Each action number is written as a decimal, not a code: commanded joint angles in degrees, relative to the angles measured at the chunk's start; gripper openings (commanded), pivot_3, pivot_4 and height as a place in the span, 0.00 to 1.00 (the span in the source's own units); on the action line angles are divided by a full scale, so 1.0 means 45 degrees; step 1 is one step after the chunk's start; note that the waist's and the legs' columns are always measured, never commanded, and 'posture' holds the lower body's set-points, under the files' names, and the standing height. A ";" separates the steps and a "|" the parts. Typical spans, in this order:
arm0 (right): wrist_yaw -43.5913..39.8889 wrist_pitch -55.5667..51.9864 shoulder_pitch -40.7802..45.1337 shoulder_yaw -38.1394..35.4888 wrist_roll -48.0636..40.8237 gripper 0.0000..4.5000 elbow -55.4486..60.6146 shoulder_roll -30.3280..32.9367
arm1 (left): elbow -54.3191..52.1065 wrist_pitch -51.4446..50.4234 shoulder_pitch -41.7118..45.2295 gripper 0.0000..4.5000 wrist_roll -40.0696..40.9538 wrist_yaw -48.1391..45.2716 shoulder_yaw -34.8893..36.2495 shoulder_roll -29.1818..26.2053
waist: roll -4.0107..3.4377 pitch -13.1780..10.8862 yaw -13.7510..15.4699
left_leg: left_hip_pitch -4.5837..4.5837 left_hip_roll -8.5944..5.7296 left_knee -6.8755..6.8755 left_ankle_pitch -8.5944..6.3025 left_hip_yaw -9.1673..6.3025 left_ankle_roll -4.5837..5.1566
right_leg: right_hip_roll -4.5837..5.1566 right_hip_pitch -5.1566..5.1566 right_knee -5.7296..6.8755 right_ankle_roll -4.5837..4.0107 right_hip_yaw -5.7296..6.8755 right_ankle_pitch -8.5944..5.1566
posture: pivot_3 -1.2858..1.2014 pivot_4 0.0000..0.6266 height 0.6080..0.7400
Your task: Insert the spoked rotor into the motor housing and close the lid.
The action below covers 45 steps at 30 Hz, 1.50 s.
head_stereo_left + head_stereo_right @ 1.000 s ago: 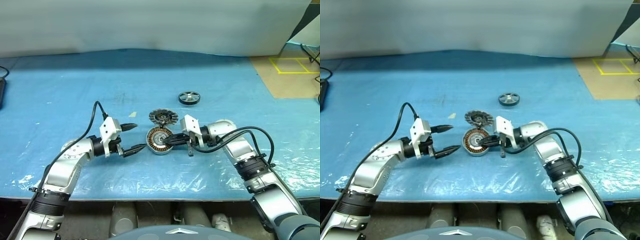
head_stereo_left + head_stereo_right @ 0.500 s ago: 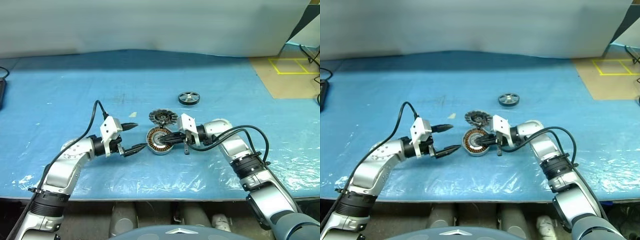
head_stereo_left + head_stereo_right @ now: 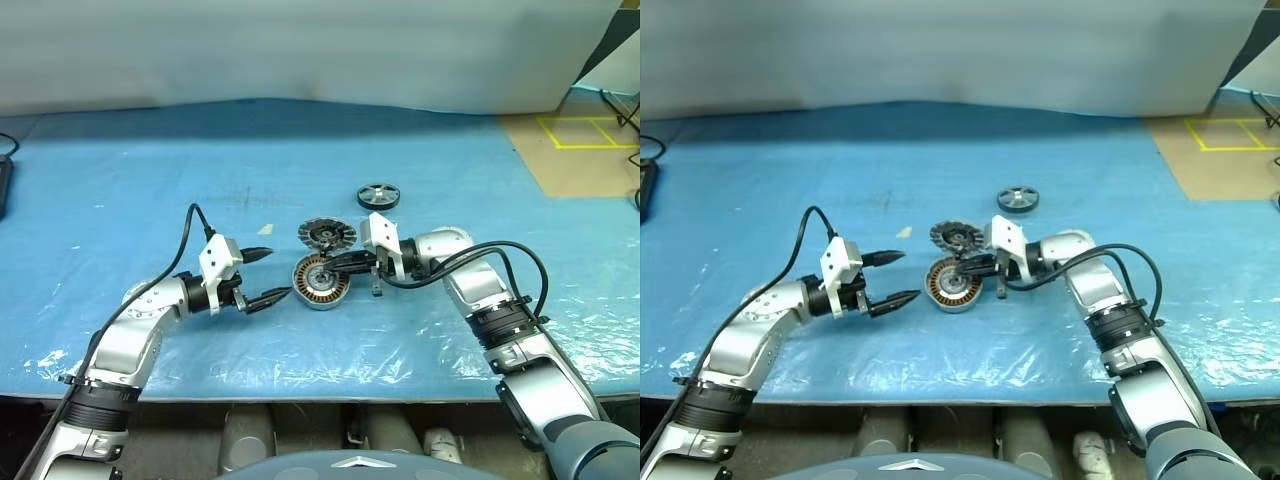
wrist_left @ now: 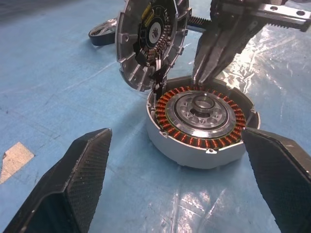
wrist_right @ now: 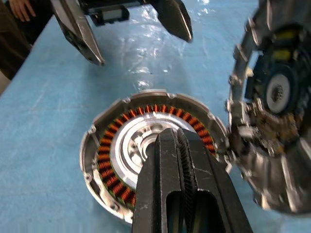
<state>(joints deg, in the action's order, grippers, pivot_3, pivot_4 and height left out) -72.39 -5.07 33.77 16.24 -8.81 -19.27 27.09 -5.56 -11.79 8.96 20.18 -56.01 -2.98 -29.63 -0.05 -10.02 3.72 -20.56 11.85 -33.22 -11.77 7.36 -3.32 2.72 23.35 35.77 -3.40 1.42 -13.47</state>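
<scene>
Now the motor housing [image 4: 201, 124], a shallow round silver case ringed with copper windings, sits open on the crinkly blue plastic sheet [image 3: 150, 180]. Its ribbed lid [image 4: 151, 39] stands tilted up at the far edge. The right gripper [image 3: 337, 264], black serrated fingers pressed together and empty, hovers over the windings. The left gripper [image 3: 264, 274] gapes wide beside the housing. The dark spoked rotor [image 3: 378, 195] lies apart, partly hidden behind the lid in the left wrist view.

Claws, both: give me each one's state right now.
Left claw: open, holding nothing, beside the motor housing.
Right claw: shut, empty, fingers pressed together over the housing.
</scene>
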 commanded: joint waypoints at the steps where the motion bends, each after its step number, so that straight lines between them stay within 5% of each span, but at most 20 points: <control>1: -0.0048 0.0597 0.0118 -0.0389 0.0052 0.01 -0.0234 0.0262 | -0.0333 0.0129 0.0095 1.00 0.0084 -0.0030 -0.0014 0.0002 | 0.0000 0.0000 0.0007 | -0.0002 -0.0001 0.0000 0.0000 0.0000 0.0000 | 0.0000 0.0001 -0.0001 0.0000 0.0000 0.0000 | 0.52 0.24 1.00; 45: -0.0128 -0.0563 -0.0131 0.0326 0.0004 0.01 0.1834 -0.0166 | 0.0730 0.0957 0.0132 1.00 -0.0106 -0.0293 -0.0067 0.0082 | 0.0000 0.0000 -0.0240 | -0.0016 0.0001 0.0008 -0.0003 -0.0001 0.0005 | 0.0000 0.0001 -0.0007 0.0000 0.0000 0.0000 | 0.52 0.24 1.00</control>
<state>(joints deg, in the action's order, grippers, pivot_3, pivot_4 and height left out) -72.84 -8.10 33.01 17.60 -8.80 -12.40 26.56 -0.54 -8.55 9.81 19.70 -57.25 -3.32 -29.35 -0.05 -10.02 2.64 -20.64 11.86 -33.18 -11.78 7.35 -3.30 2.72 23.35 35.74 -3.40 1.42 -13.47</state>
